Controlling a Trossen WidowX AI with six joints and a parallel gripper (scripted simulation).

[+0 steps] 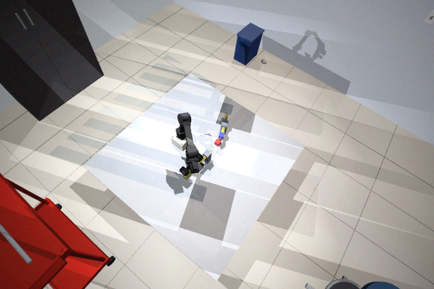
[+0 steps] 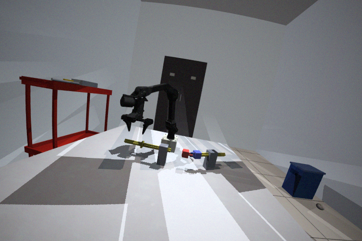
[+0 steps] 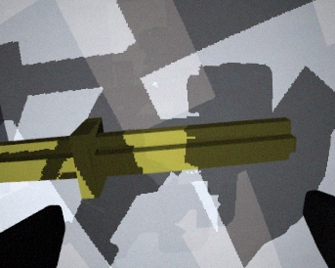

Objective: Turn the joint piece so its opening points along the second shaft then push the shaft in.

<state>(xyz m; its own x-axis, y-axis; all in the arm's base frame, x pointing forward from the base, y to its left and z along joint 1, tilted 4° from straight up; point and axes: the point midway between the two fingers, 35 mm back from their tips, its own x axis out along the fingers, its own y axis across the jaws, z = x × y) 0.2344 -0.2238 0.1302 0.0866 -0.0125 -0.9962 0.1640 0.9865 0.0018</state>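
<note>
The red joint piece point(image 1: 217, 142) point(image 2: 185, 153) is turned on its hinges away from the blue hinge part point(image 1: 221, 135) point(image 2: 197, 154), towards the second shaft; its opening cannot be made out. The first shaft point(image 1: 226, 116) point(image 2: 221, 154) runs through its grey block point(image 1: 224, 125) point(image 2: 211, 159). The yellow second shaft point(image 1: 188, 176) point(image 2: 150, 145) point(image 3: 160, 152) passes through the other grey block point(image 1: 207, 156) point(image 2: 162, 155), its near end apart from the red piece. My gripper point(image 2: 136, 132) point(image 3: 187, 211) is open and empty above the shaft's outer part, beyond the collar point(image 2: 142, 144) point(image 3: 88, 156), touching nothing.
The arm's white base point(image 1: 178, 143) point(image 2: 172, 143) stands behind the second shaft's block. A red cart point(image 1: 54, 234) point(image 2: 54, 113) is off to the left, a blue bin point(image 1: 248, 44) point(image 2: 302, 181) by the wall, and a dark cabinet point(image 1: 43, 50) point(image 2: 184, 85) at the back.
</note>
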